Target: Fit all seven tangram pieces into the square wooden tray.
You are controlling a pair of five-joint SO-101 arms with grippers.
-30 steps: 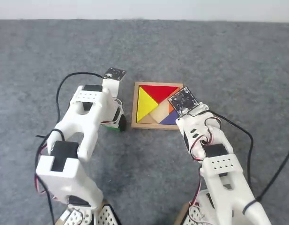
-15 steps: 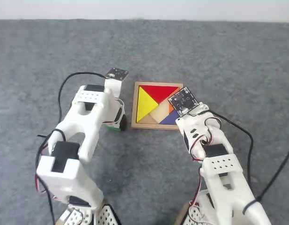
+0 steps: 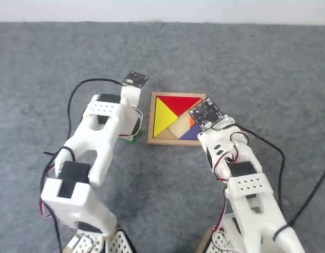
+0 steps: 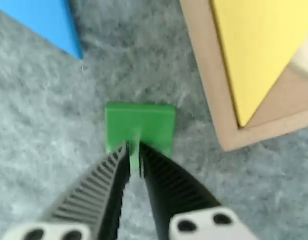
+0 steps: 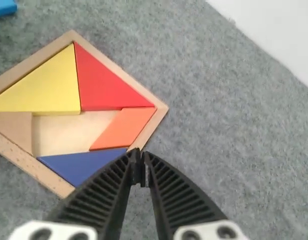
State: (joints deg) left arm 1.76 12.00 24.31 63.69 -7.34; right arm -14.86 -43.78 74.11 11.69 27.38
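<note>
The square wooden tray (image 3: 150, 120) lies mid-table holding a yellow triangle (image 3: 162, 117), a red triangle (image 3: 178, 103), an orange parallelogram (image 5: 125, 128) and a blue triangle (image 5: 79, 164). Part of its floor (image 5: 69, 132) is bare. A green square piece (image 4: 140, 126) lies on the carpet just off the tray's corner (image 4: 226, 142), and my left gripper (image 4: 134, 152) is shut on its near edge. In the high view the green square piece (image 3: 129, 139) peeks out under the left arm. My right gripper (image 5: 139, 165) is shut on nothing, at the tray's edge by the blue triangle.
A light blue piece (image 4: 44, 20) lies loose on the grey carpet beyond the green square. Open carpet surrounds the tray on the far and right sides. Black cables trail beside both arms.
The left arm's wrist has shifted slightly toward the tray, and the green square with it. The right arm has not moved.
</note>
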